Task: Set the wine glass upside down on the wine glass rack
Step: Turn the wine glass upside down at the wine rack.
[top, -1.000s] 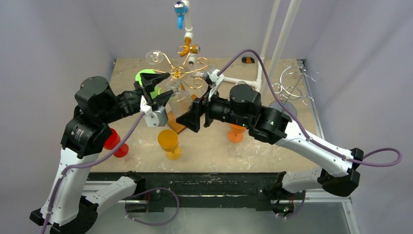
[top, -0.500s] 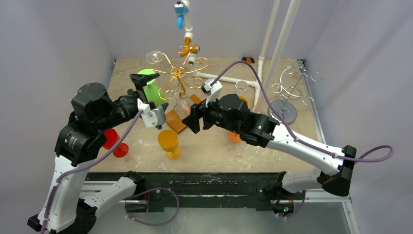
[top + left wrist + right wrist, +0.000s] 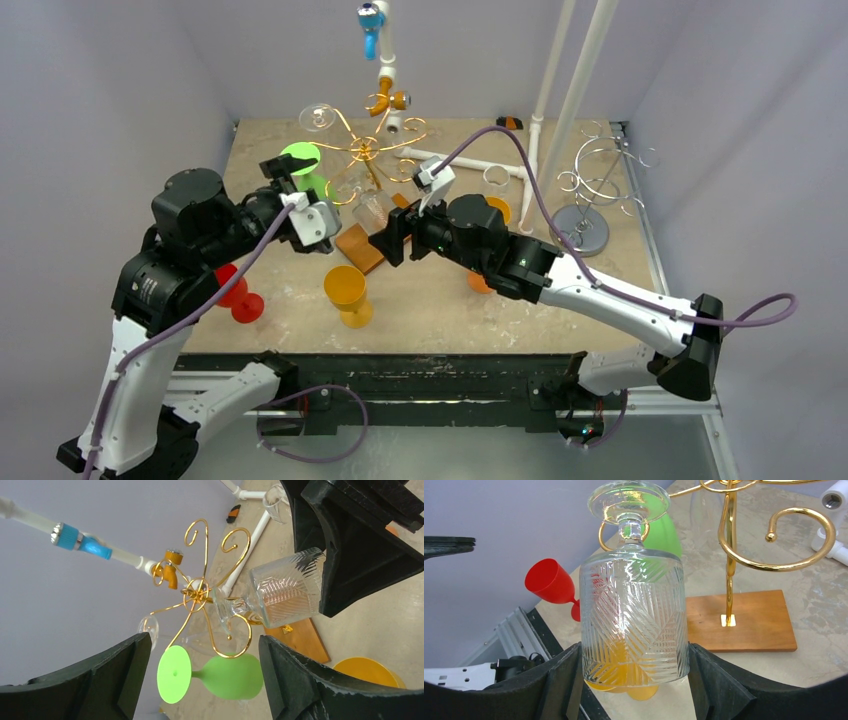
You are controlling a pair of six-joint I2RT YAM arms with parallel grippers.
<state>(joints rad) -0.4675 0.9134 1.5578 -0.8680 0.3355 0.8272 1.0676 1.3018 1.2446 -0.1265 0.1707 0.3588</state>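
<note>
The clear cut-glass wine glass (image 3: 372,208) is held upside down, its stem beside a curl of the gold wire rack (image 3: 365,150) and its foot on top. It also shows in the left wrist view (image 3: 285,587) and the right wrist view (image 3: 634,615). My right gripper (image 3: 392,235) is shut on the wine glass, one finger on each side of the bowl near its mouth (image 3: 634,655). My left gripper (image 3: 285,185) is open and empty, to the left of the rack, apart from it (image 3: 202,645).
A green glass (image 3: 300,165) hangs upside down on the rack's left arm, and a clear glass (image 3: 318,117) hangs on a far arm. Red (image 3: 235,290), yellow (image 3: 345,290) and orange (image 3: 485,275) glasses stand on the table. A silver rack (image 3: 590,180) stands at the right.
My left gripper has drawn back to the left, away from the rack. My right arm has shifted lower, still holding the glass at the rack.
</note>
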